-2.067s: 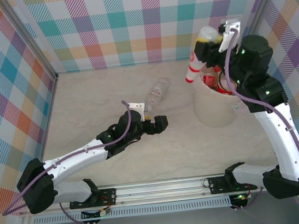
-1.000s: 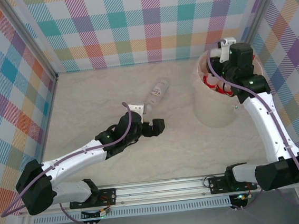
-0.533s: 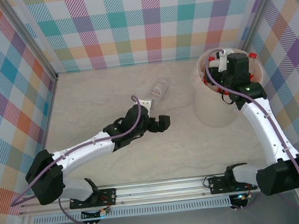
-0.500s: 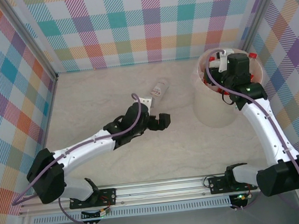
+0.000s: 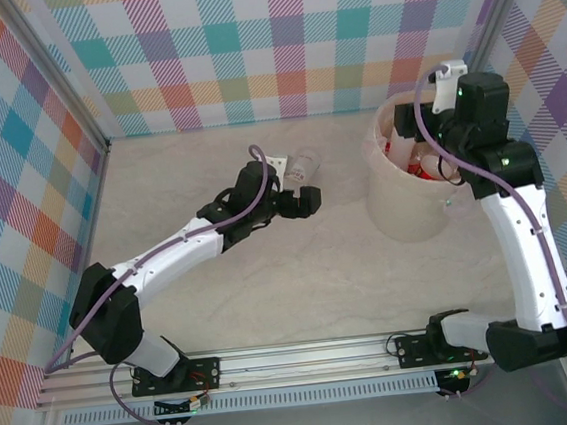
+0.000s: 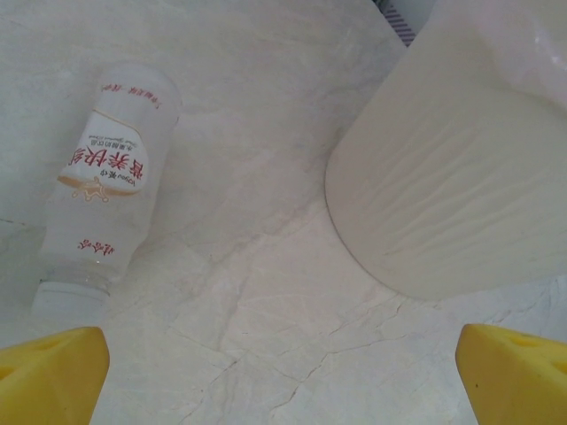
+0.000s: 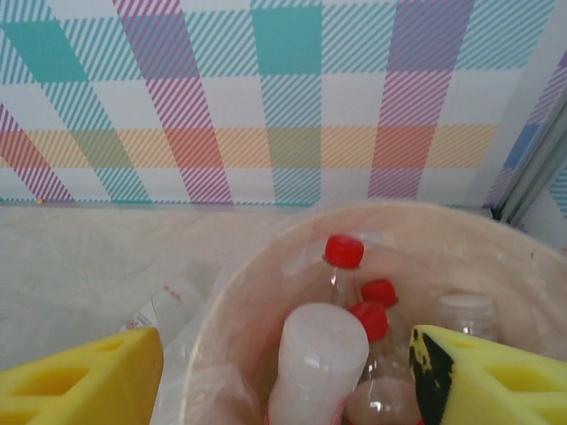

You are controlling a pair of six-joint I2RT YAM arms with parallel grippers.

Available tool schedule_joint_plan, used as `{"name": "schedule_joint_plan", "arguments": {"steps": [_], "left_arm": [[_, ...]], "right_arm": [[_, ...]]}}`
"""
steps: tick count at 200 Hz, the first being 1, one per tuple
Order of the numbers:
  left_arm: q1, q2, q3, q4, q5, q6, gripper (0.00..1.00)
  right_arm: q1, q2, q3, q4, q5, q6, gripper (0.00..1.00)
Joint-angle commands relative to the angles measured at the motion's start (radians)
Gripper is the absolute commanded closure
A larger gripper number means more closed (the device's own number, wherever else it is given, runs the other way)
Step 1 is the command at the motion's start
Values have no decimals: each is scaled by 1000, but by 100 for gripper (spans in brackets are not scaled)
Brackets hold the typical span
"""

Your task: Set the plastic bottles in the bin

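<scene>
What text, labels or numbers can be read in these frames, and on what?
Clear plastic bottle lying flat, white label: large red Chinese characters, too blurred to quote.
Same bottle, small red print near each end: too small to read.
Red-capped bottles in the round whitish plastic bin: no readable text.

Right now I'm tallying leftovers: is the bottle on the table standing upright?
No, the clear bottle with red lettering lies on its side on the table, apart from the bin.

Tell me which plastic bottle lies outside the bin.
The clear bottle with the red-lettered label, lying on its side on the table near the left tool; the other bottles sit inside the bin.
</scene>
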Motion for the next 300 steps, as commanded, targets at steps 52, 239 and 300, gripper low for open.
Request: {"name": "schedule_joint_plan", "arguments": {"steps": [52,239,300], "left_arm": [[138,336,307,-203,33,217,0],[193,734,618,-431,37,350,11],[195,729,567,-354,90,348,40]], "right_arm": [[-8,1,115,-140,-246,46,34],[-8,-273,-40,-345,-290,106,20],[-7,-338,-66,-406,-247,89,20]]}}
